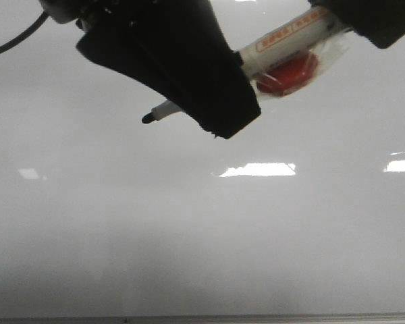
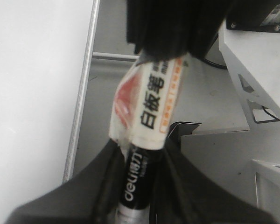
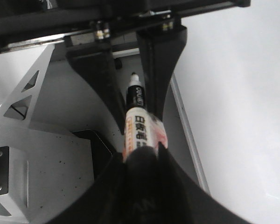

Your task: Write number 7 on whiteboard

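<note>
Holding a marker [image 1: 283, 42] at both ends: my left gripper [image 1: 189, 108] is clamped on the barrel near the tip, my right gripper [image 3: 140, 154] on the rear end. Below both jaws spreads the whiteboard [image 1: 202, 236], bare; no number 7 shows. Risk, in my judgement: two grips pulling unevenly could twist or drop the pen. A plastic wrap with a red patch [image 1: 290, 71] around the barrel, between my jaws, may let it slip.

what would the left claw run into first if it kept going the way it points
Probably the right claw, gripping the other end of the marker that the left claw holds. The whiteboard lies off to the side.
</note>
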